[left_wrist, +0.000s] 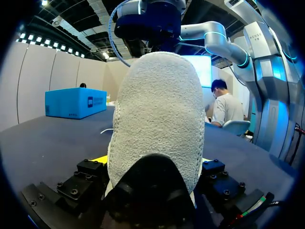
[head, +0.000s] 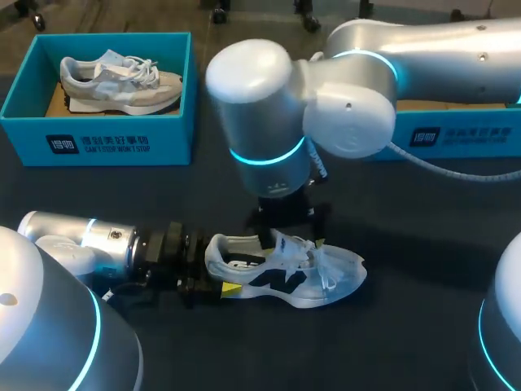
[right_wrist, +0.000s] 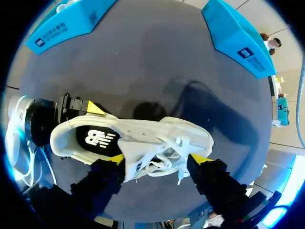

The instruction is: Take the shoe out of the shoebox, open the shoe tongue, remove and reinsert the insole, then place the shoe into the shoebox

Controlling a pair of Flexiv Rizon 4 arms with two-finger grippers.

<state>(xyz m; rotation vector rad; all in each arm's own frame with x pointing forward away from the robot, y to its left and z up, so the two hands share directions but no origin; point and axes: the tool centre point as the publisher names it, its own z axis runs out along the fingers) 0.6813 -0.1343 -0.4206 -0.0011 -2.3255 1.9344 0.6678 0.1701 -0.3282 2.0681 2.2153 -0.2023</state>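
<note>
- White shoe (left_wrist: 159, 119) sits closest: its fuzzy heel fills the left wrist view, rising straight up between the fingers of the left gripper (left_wrist: 152, 162).
- Both left fingers stand on opposite sides of the heel, a yellow tip showing at each flank.
- From above, the shoe lies on its sole on the dark table (head: 407, 228), with the toe pointing away from the left fingers.
- A black insole (right_wrist: 97, 139) lies inside the shoe's opening, just behind the tongue.
- The right gripper (right_wrist: 158, 160) hangs over the laced middle of the shoe with its fingers spread wide; the laces and tongue lie between the two yellow tips, which stand beside them without a clear grip.
- A blue shoebox (head: 98, 142) stands well apart, far beyond the left fingers, with a grey shoe (head: 122, 81) lying inside it.
- A second blue box (head: 456, 138) stands well beyond the right fingers, partly hidden behind the right arm (head: 366, 73).
</note>
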